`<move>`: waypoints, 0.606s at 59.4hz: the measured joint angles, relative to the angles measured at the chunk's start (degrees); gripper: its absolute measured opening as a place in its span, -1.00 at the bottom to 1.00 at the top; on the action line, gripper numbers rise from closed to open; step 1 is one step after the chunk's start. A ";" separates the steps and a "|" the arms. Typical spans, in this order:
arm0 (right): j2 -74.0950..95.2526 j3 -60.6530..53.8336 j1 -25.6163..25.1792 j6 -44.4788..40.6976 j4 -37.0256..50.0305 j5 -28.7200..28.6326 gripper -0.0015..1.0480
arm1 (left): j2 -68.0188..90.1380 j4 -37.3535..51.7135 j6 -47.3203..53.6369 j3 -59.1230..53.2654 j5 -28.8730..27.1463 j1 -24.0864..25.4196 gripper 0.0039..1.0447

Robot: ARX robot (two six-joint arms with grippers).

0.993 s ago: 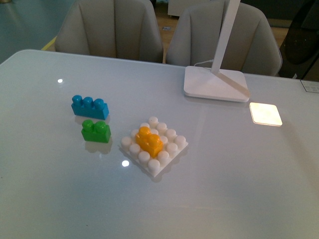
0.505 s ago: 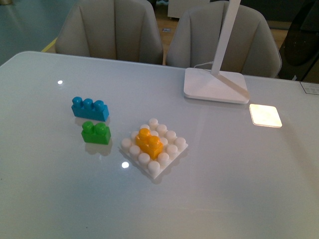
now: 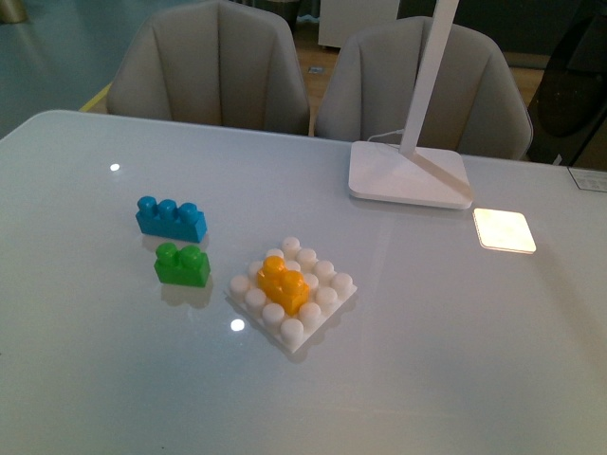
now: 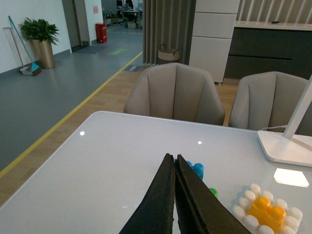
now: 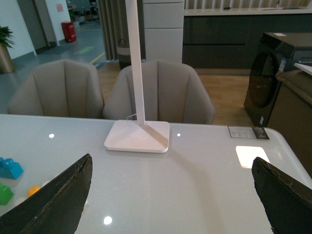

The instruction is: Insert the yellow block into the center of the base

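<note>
Two grey chairs (image 3: 218, 62) stand behind the pale glossy surface (image 3: 455, 341), the largest things in the front view. A white lamp (image 3: 410, 175) rests its flat foot on the surface, behind and to the right of the base (image 3: 327, 301), well apart from it. The base, a white square studded plate, lies turned corner-on near the middle of the surface. A blue brick (image 3: 171, 217) with three studs lies to the left of the base and further back; a green brick (image 3: 182, 264) with two studs sits closer, just left of the base and near the blue one. The yellow block (image 3: 283, 284) sits on the base at its centre, ringed by white studs. Neither arm touches any of these. The left hand (image 4: 174, 168) is closed, its dark fingers pressed together on nothing. The right hand (image 5: 170, 195) is spread wide, empty.
</note>
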 joint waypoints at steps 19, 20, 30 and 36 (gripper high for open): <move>0.00 0.00 0.00 0.00 0.00 0.00 0.83 | 0.00 0.00 -0.04 0.00 0.00 0.00 0.04; 0.00 0.00 0.00 0.00 0.00 0.00 0.83 | 0.00 0.00 -0.04 0.00 0.00 0.00 0.11; 0.00 0.00 0.00 0.00 0.00 0.00 0.83 | 0.00 0.00 -0.04 0.00 0.00 0.00 0.68; 0.00 0.00 0.00 0.00 0.00 0.00 0.83 | 0.00 0.00 0.07 0.00 0.00 0.00 0.87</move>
